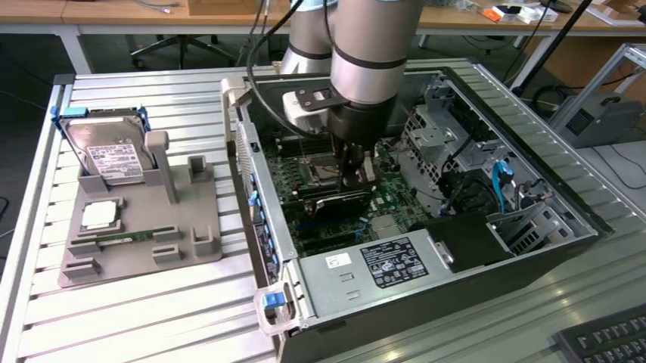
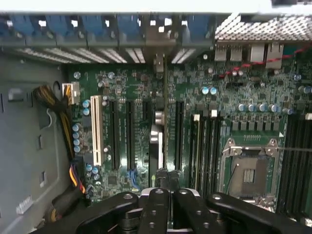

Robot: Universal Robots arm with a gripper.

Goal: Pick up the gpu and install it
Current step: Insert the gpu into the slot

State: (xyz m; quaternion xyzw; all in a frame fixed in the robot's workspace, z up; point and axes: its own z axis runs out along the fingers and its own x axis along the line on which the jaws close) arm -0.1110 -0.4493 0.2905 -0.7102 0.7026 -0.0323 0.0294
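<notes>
Gripper (image 1: pixel 353 172): black fingers clamped on the gpu (image 1: pixel 333 206), a thin dark card standing on edge over the green motherboard (image 2: pixel 126 126) inside the open computer case (image 1: pixel 565 242). Arm: silver, descending vertically. Power supply (image 1: pixel 368 276): white and black labels, text unreadable. Grey tray (image 1: pixel 141 227): labelled hard drive (image 1: pixel 113 159).

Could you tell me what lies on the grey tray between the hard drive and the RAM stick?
In the exterior view, a square silver processor chip sits on the grey tray, between the hard drive and the RAM stick.
</notes>
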